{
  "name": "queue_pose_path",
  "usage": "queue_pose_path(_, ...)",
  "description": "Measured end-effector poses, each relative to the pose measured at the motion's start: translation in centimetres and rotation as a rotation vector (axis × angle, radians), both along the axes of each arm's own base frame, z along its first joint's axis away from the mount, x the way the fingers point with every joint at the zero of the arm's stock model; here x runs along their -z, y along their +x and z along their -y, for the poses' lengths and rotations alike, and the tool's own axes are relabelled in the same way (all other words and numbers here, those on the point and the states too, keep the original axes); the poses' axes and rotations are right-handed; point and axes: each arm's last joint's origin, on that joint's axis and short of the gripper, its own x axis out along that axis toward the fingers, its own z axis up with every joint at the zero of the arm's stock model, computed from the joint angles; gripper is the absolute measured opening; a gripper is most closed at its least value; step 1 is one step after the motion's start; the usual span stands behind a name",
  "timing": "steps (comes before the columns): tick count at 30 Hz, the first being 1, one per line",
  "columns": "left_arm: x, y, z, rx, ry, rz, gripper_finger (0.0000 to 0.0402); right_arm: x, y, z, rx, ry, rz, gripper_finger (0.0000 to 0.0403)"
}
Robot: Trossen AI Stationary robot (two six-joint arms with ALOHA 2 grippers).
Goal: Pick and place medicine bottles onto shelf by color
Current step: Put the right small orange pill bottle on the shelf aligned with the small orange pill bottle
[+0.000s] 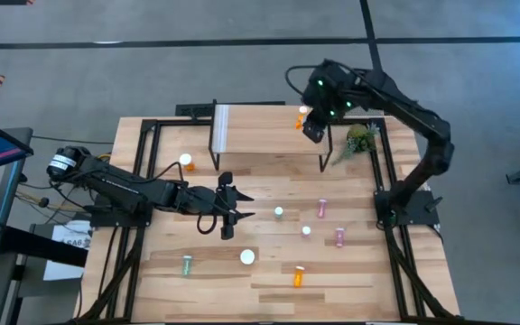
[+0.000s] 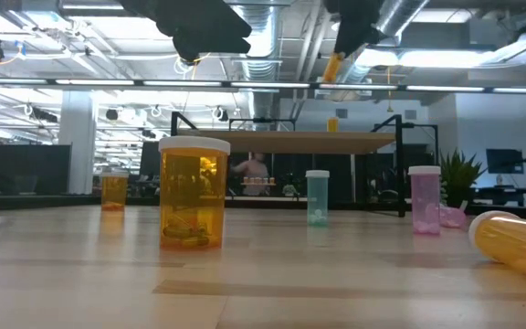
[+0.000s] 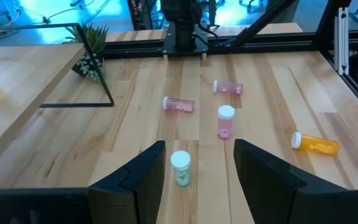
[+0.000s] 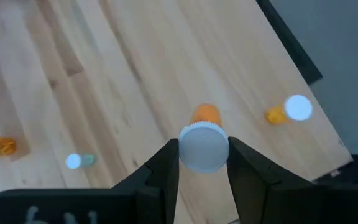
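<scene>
One orange bottle (image 4: 202, 142) hangs upright in our right gripper (image 4: 202, 163) above the shelf (image 1: 269, 135), while our left gripper (image 3: 197, 171), half open, faces the green bottle (image 3: 180, 168).

We see the right gripper (image 4: 202, 163) above the shelf (image 1: 269, 135), gripping a bottle (image 4: 203, 146), another bottle (image 4: 289, 110) standing below it. Just ahead of the left gripper (image 3: 197, 177) stands a bottle (image 3: 180, 168), four more beyond.
</scene>
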Motion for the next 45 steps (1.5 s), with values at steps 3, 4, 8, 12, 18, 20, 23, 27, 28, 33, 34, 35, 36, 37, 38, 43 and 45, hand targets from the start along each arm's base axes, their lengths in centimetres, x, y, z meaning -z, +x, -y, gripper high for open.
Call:
queue_pose_path(3,0.0,0.0,0.0,0.000,0.000,-0.001,0.0180,0.6,0.2,1.6,0.040,0.029,-0.046,0.0134)
queue_pose_path(4,0.0,0.0,0.0,0.000,0.000,-0.001,0.0180,0.8,0.3,2.1,0.047,0.041,-0.059,0.0134)
queue_pose_path(8,0.0,0.0,0.0,0.000,0.000,-0.002,0.0180,2.0,0.4,3.9,0.074,0.096,-0.125,0.0134)
queue_pose_path(12,0.0,0.0,0.0,0.001,0.000,-0.002,0.0180,3.1,0.6,5.0,0.085,0.137,-0.159,0.0134)
queue_pose_path(18,0.0,0.0,0.0,0.001,0.000,-0.002,0.0180,4.2,1.0,5.9,0.080,0.156,-0.190,0.0134)
queue_pose_path(20,0.0,0.0,0.0,0.001,0.000,-0.002,0.0180,4.2,1.2,6.0,0.076,0.151,-0.181,0.0134)
queue_pose_path(23,0.0,0.0,0.0,0.002,-0.001,-0.002,0.0180,4.7,1.4,6.3,0.075,0.176,-0.182,0.0134)
queue_pose_path(27,0.0,0.0,0.0,0.001,-0.005,-0.002,0.0180,5.2,1.7,6.6,0.081,0.189,-0.195,0.0134)
queue_pose_path(28,0.0,0.0,0.0,0.001,-0.005,-0.003,0.0180,5.4,1.8,6.7,0.081,0.191,-0.199,0.0134)
queue_pose_path(33,0.0,0.0,0.0,0.001,-0.005,-0.003,0.0180,5.7,2.1,6.8,0.074,0.203,-0.194,0.0134)
queue_pose_path(34,0.0,0.0,0.0,0.001,-0.005,-0.003,0.0180,5.6,2.1,6.7,0.072,0.200,-0.191,0.0134)
queue_pose_path(35,0.0,0.0,0.0,0.001,-0.005,-0.004,0.0180,5.6,2.2,6.7,0.071,0.199,-0.189,0.0135)
queue_pose_path(36,0.0,0.0,0.0,0.001,-0.005,-0.004,0.0180,5.6,2.2,6.7,0.071,0.198,-0.188,0.0135)
queue_pose_path(37,0.0,0.0,0.0,0.001,-0.005,-0.004,0.0180,5.6,2.2,6.7,0.071,0.199,-0.189,0.0136)
queue_pose_path(38,0.1,0.0,0.0,0.001,-0.005,-0.005,0.0180,5.6,2.1,6.8,0.074,0.201,-0.190,0.0137)
queue_pose_path(43,0.1,0.0,0.0,0.001,-0.010,-0.006,0.0180,5.6,2.1,6.8,0.076,0.202,-0.190,0.0141)
queue_pose_path(45,0.1,0.0,0.0,0.001,-0.011,-0.006,0.0180,5.6,2.1,6.8,0.077,0.203,-0.191,0.0141)
